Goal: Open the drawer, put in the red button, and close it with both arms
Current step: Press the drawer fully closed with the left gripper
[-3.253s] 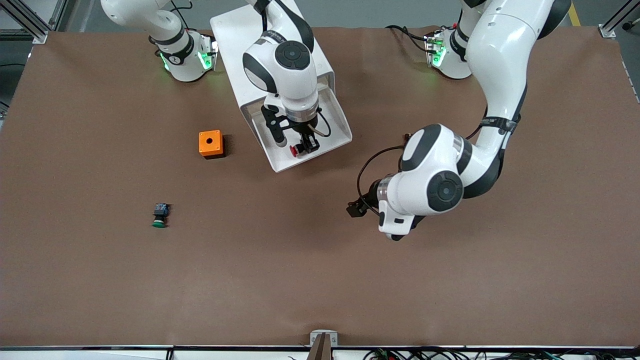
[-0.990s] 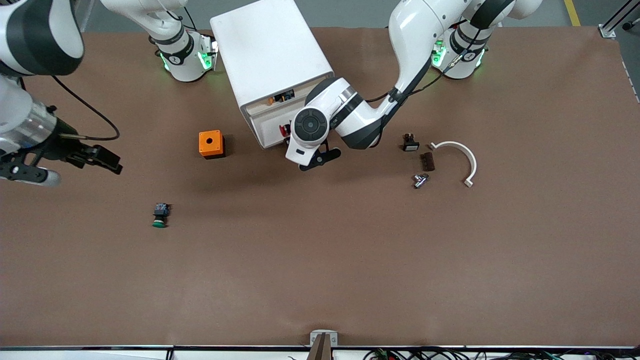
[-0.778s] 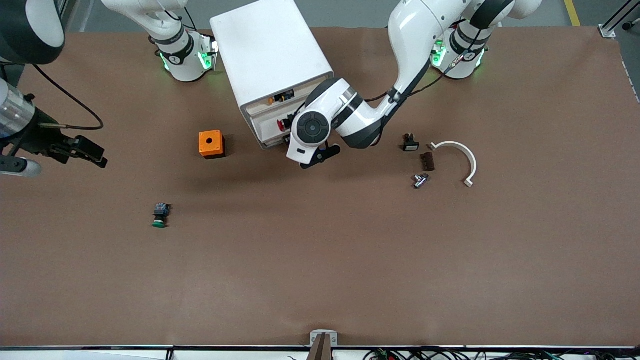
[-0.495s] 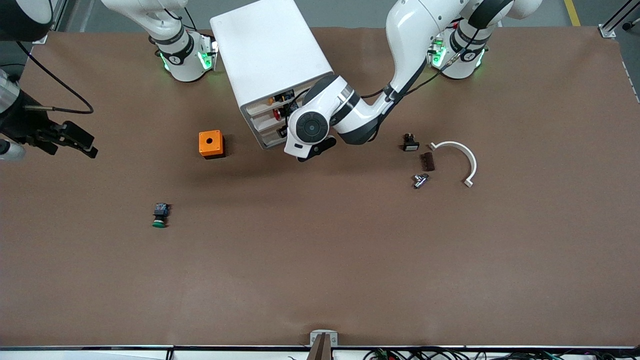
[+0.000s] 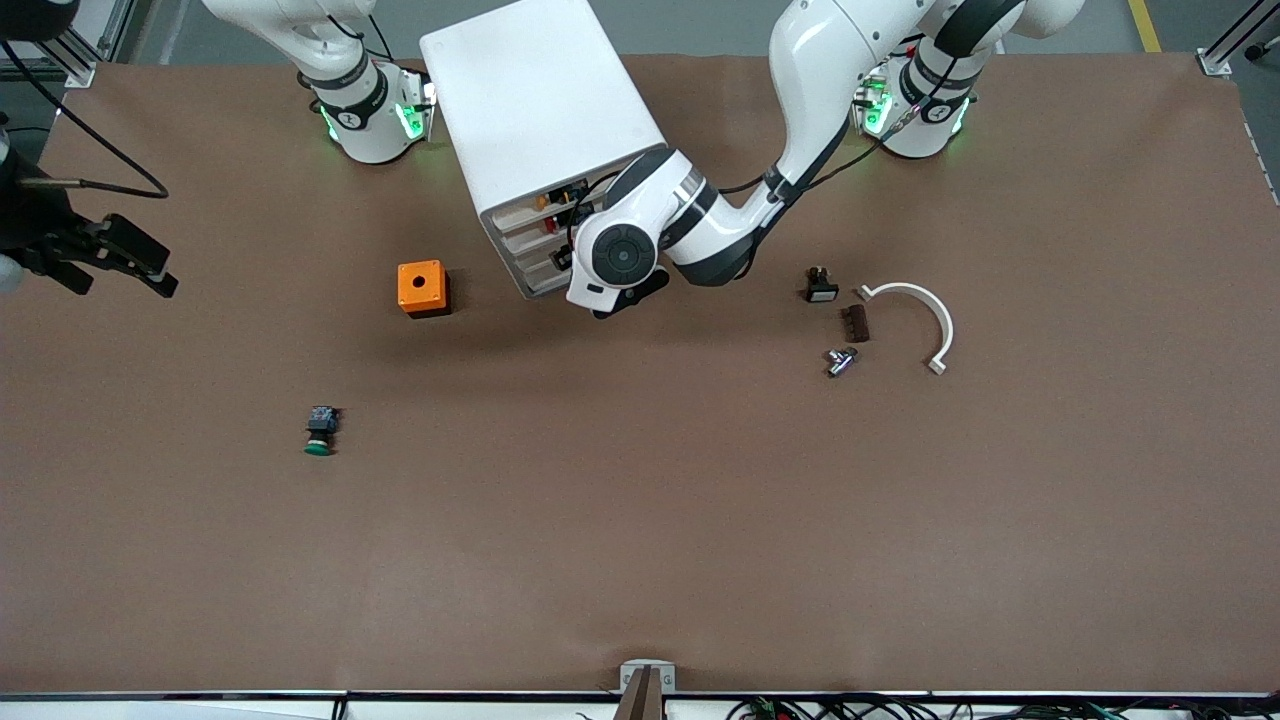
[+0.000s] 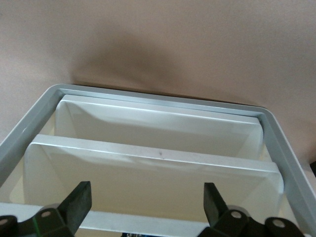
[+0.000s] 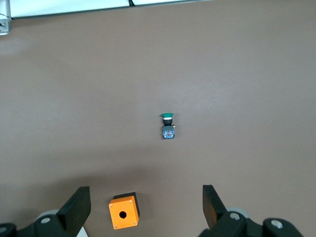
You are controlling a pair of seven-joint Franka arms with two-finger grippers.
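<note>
The white cabinet (image 5: 545,115) stands between the two arm bases. Its drawer (image 5: 530,231), second from the top, is pushed in level with the other fronts. The red button (image 5: 549,226) shows as a small red spot in it. My left gripper (image 5: 620,298) is right at the cabinet's front, mostly hidden under its wrist. In the left wrist view that gripper (image 6: 146,202) is open and empty, with white drawer fronts (image 6: 153,168) just ahead of it. My right gripper (image 5: 115,280) hangs open and empty over the table's right-arm end; it also shows in the right wrist view (image 7: 146,205).
An orange box (image 5: 423,288) with a hole sits beside the cabinet; it also shows in the right wrist view (image 7: 123,212). A green-capped button (image 5: 319,431) lies nearer the camera (image 7: 168,126). A black switch (image 5: 820,286), brown piece (image 5: 855,323), metal fitting (image 5: 840,360) and white curved clip (image 5: 920,315) lie toward the left arm's end.
The drawer, pulled out with the right gripper over it at first, has been pushed in by the left arm. The right arm has drawn back to its end of the table.
</note>
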